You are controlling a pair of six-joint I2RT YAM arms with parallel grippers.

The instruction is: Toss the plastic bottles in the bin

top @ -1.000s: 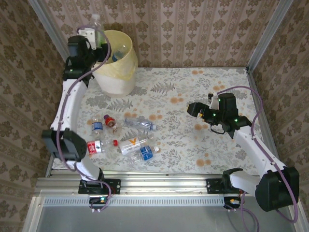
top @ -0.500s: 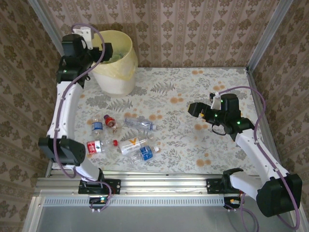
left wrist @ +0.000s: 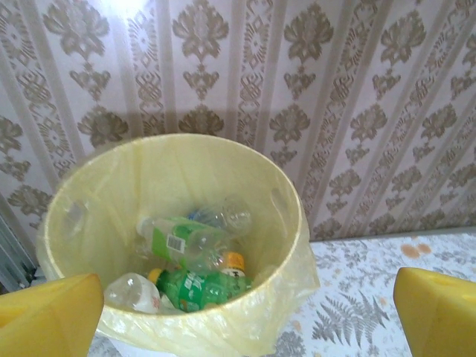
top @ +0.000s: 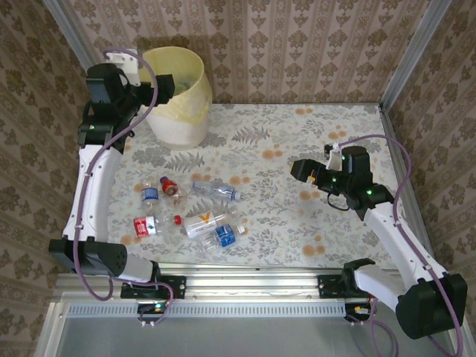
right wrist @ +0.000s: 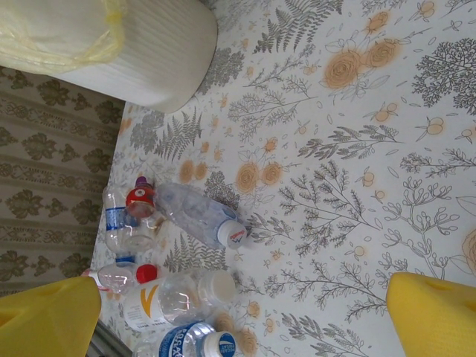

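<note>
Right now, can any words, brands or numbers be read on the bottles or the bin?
No words are readable.
Orange "V" mark: white label of a clear bottle.
Barcode, digits too small: green-labelled bottle in the bin.
Print blurred: blue-labelled bottle.

Worktop (top: pixel 327 126): centre, far side and right half are bare, giving open passage.
Near-left: plastic bottles (top: pixel 195 208) lie clustered with only narrow gaps between them.
Far-left corner: the tall bin (top: pixel 181 125) has an unobstructed mouth, with bottles piled low inside.
Left arm (top: pixel 85 186) runs along the left edge, and the right arm (top: pixel 387 219) crosses the near-right.
Patterned walls (top: pixel 297 44) close off the left, far and right sides.
</note>
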